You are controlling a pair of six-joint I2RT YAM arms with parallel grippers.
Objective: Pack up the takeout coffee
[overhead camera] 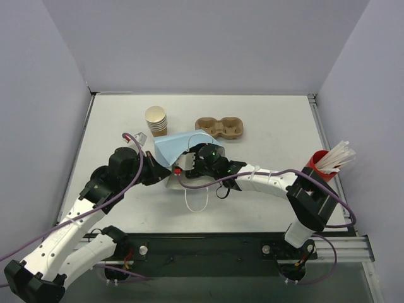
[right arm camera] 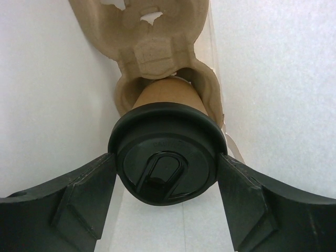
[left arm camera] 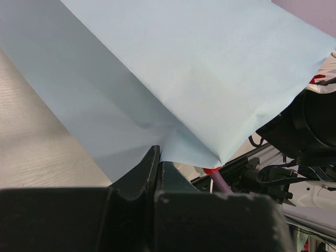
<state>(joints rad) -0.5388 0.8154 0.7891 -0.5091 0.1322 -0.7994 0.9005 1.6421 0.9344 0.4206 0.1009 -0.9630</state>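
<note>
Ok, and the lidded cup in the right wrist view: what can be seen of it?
The lidded cup has a tan paper body and a glossy black round plastic lid with an oval sip tab, fully on. Seen lid-first, its base sits in the near hollow of a brown pulp tray. The right gripper is opening around it, fingers beside the lid rim on both sides. White bag walls flank it.

White table (overhead camera: 278,126) within plain pale lavender walls (overhead camera: 208,44), soft even light.
</note>
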